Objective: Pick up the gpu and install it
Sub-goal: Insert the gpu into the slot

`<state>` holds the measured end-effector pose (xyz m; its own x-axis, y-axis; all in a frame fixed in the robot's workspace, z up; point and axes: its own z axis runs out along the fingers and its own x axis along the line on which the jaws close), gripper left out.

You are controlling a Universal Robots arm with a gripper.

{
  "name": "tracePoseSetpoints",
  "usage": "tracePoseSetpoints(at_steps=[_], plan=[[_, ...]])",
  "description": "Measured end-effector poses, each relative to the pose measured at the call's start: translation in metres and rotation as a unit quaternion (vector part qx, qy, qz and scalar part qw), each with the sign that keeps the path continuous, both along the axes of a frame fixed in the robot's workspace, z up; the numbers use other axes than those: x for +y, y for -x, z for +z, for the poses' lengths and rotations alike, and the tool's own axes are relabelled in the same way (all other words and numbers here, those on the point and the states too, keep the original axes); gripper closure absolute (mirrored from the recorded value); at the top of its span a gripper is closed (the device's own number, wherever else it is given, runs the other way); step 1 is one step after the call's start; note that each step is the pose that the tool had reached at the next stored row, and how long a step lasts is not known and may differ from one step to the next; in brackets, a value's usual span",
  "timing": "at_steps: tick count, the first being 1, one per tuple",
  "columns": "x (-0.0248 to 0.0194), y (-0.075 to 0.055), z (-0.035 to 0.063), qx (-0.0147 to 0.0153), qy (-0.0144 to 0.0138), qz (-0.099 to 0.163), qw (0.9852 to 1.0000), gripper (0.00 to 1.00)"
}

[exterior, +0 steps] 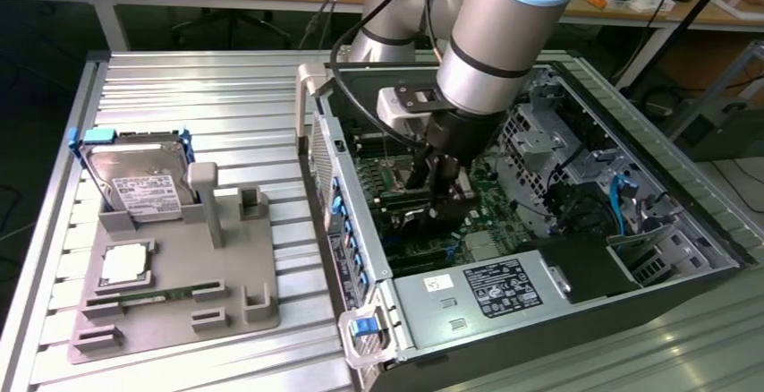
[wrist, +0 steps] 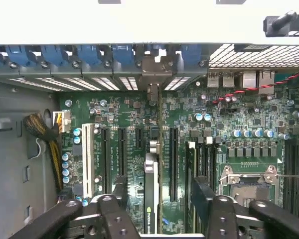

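In the wrist view, the gpu [wrist: 150, 186] stands edge-on in a motherboard [wrist: 124, 112] slot. Its silver bracket [wrist: 156, 74] sits against the case's rear slot row under the blue latches. My gripper [wrist: 157, 206] straddles the card and is open. One black finger [wrist: 120, 191] and the other [wrist: 202, 191] stand either side of it, each with a gap to the card. In the exterior view my gripper [exterior: 436, 200] reaches down into the open computer case [exterior: 668, 258], low over the motherboard, and the arm hides most of the card.
A grey fixture [exterior: 179, 316] at the exterior view's left holds a silver hard drive [exterior: 141, 184], a square chip [exterior: 125, 265] and a memory stick [exterior: 149, 297]. Inside the case are the power supply [exterior: 502, 289], drive cages [exterior: 561, 141], an open processor socket [wrist: 249, 181] and a cable bundle [wrist: 40, 127].
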<state>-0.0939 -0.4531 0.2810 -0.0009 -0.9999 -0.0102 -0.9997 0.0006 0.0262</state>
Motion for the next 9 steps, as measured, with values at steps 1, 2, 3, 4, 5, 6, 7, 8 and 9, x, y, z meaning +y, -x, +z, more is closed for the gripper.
tracePoseSetpoints(at_steps=[1,2,3,4,5,6,7,8,9], plan=[[0.0,0.0,0.0,0.0,0.0,0.0,1.0,0.44],[0.0,0.0,0.0,0.0,0.0,0.0,1.0,0.44],[0.0,0.0,0.0,0.0,0.0,0.0,1.0,0.5],[0.0,0.0,0.0,0.0,0.0,0.0,1.0,0.56],[0.0,0.0,0.0,0.0,0.0,0.0,1.0,0.62],[0.0,0.0,0.0,0.0,0.0,0.0,1.0,0.68],[0.0,0.0,0.0,0.0,0.0,0.0,1.0,0.74],[0.0,0.0,0.0,0.0,0.0,0.0,1.0,0.74],[0.0,0.0,0.0,0.0,0.0,0.0,1.0,0.8]])
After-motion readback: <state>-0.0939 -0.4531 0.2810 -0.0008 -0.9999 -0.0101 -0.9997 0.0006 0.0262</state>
